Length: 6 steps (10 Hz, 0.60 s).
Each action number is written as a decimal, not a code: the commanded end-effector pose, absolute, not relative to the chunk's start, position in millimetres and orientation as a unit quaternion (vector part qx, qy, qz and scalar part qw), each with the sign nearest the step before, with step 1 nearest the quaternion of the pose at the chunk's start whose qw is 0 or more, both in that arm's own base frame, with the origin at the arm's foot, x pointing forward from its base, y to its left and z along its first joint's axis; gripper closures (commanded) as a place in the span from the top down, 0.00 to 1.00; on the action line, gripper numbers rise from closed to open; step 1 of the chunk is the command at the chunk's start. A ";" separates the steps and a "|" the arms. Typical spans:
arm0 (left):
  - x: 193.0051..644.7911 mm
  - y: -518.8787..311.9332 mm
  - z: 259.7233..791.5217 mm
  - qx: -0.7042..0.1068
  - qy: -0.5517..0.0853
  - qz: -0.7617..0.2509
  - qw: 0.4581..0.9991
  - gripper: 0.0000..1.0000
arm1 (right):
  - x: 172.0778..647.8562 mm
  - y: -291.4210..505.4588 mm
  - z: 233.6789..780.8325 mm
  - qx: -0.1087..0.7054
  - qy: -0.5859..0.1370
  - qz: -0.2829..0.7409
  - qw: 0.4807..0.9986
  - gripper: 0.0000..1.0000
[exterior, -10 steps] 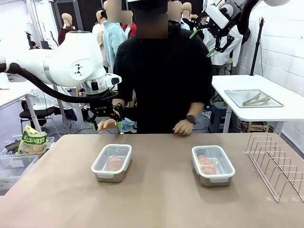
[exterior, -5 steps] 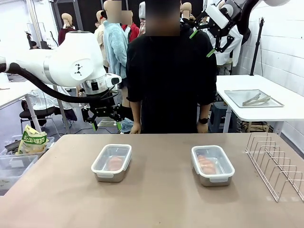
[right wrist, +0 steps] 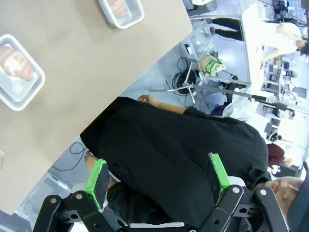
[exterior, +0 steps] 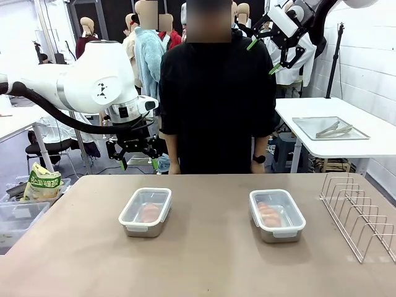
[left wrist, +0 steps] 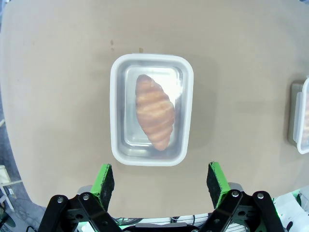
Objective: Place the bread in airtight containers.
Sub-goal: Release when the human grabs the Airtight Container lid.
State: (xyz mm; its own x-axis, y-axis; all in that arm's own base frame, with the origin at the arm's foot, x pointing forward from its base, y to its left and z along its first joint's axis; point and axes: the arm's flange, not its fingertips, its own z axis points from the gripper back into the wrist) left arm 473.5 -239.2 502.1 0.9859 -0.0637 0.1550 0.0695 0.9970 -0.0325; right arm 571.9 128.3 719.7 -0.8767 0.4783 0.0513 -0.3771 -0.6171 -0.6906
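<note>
Two airtight containers sit on the brown table, each under a clear lid with one piece of bread inside. The left container point(exterior: 146, 212) holds a golden croissant point(left wrist: 154, 111); the left wrist view looks straight down on that container point(left wrist: 151, 72). The right container point(exterior: 277, 215) holds another roll point(exterior: 269, 213). My left gripper point(exterior: 137, 162) hangs open above the table's far edge, behind the left container, with nothing between its fingers point(left wrist: 104, 181). High at the upper right my right gripper point(exterior: 263, 56) stands open and empty, well above both containers point(right wrist: 17, 72) point(right wrist: 121, 10).
A person in a black shirt point(exterior: 216, 93) stands at the far edge, arms at the sides. A wire rack point(exterior: 362, 213) occupies the table's right end. A steel tray point(exterior: 330, 128) with tongs lies on the white side table. A bag point(exterior: 42, 184) and a bin point(exterior: 15, 216) stand to the left.
The person has straightened up and drawn both hands back from the table's far edge to the sides. Neither arm nor either container has moved.
</note>
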 end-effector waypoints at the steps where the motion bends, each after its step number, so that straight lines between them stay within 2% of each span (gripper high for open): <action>1: 472.9 -238.1 504.3 -0.013 -0.081 -0.031 0.996 1.00 | 570.4 128.7 717.9 -0.071 -0.375 0.893 0.240 1.00; 6: 472.9 -238.1 504.3 -0.013 -0.081 -0.031 0.996 1.00 | 570.4 128.7 717.9 -0.071 -0.375 0.893 0.240 1.00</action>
